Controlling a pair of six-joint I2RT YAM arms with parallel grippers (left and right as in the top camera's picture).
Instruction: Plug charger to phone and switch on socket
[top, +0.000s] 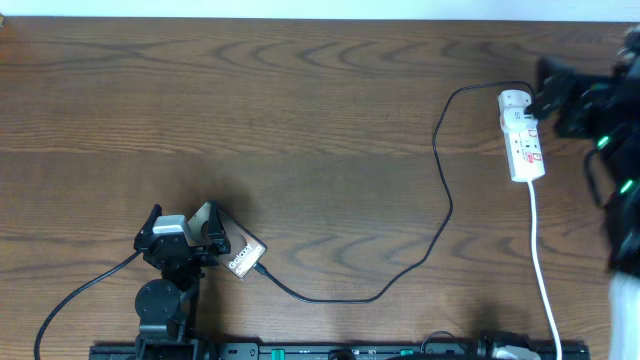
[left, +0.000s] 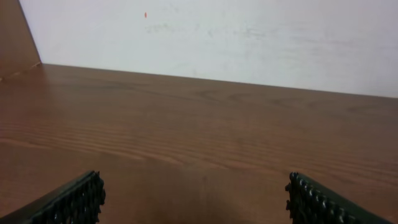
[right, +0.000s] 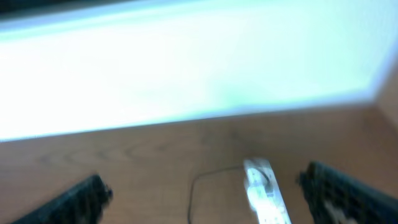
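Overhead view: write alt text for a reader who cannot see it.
A black charger cable curves across a wooden table from the phone, beside the open left gripper, to a white power strip near the right arm.

On the table (top: 300, 100), near left: phone (top: 245, 258), just right of left gripper (top: 183, 213). Far right: socket (top: 522, 140). Between them: charger (top: 441, 190), one end at each.

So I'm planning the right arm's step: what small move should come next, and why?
Probably lower the right gripper to the socket and grip its end: the fingers are open and empty near it, and the charger already reaches from the phone to the socket's end.
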